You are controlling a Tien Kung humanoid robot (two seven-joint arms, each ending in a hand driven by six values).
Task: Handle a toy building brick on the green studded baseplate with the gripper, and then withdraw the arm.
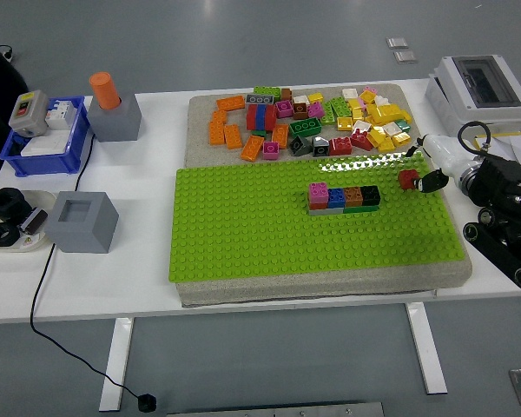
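Your main risk sits at the right of the frame: the red brick is not gripped, the fingers wide open beside it, so it looks easy to twist or knock if the hand tilts on the way down. Bring it in crooked and its underside would likely miss the studs of the green baseplate, leaving it perched, not seated. Press hard while off-line and you could nudge the row of bricks standing just left of it, at centre right of the plate. That row runs pink, blue, brown, black, and looks lightly seated. Pull the arm back carelessly and the brick may catch on the fingers.

The right hand comes in from the right edge, its fingers wide open beside the red brick, over the plate's right end, near the back edge. You cannot tell from this view whether the brick already touches the studs. The loose brick pile lies beyond, upper centre. The left hand is not visible.
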